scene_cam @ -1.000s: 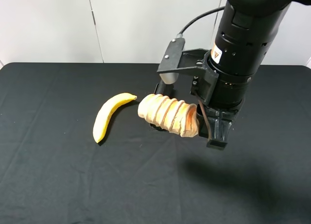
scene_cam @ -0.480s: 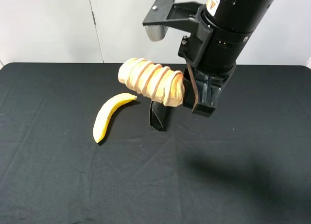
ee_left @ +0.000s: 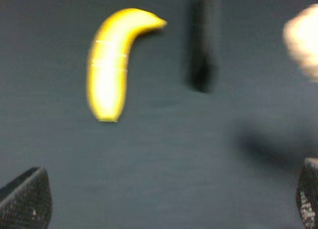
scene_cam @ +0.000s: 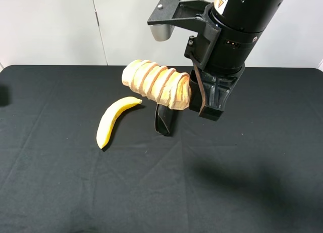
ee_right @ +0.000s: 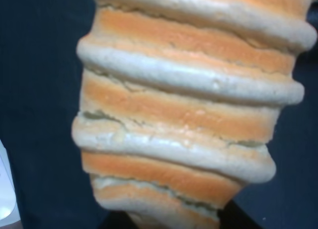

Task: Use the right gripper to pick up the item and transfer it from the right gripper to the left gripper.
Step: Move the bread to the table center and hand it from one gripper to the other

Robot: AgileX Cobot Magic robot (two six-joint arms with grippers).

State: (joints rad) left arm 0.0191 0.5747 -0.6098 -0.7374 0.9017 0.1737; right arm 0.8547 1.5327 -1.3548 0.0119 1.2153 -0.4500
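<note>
The item (scene_cam: 156, 84) has risen off the bench (scene_cam: 252, 192) — it hangs above the black case (scene_cam: 164, 121), one end pinched by the jaws of the right gripper (scene_cam: 199, 104), free end bare, likely for handover. The jaws of the left gripper (ee_left: 166, 201) stand spread — empty.

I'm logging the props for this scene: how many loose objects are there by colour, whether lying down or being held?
Yellow: 1, the curved yellow banana.
Tan-and-cream: 1, the ridged tan-and-cream bread loaf, held in the air.
Black: 1, the black folded case.
Total: 3.
</note>
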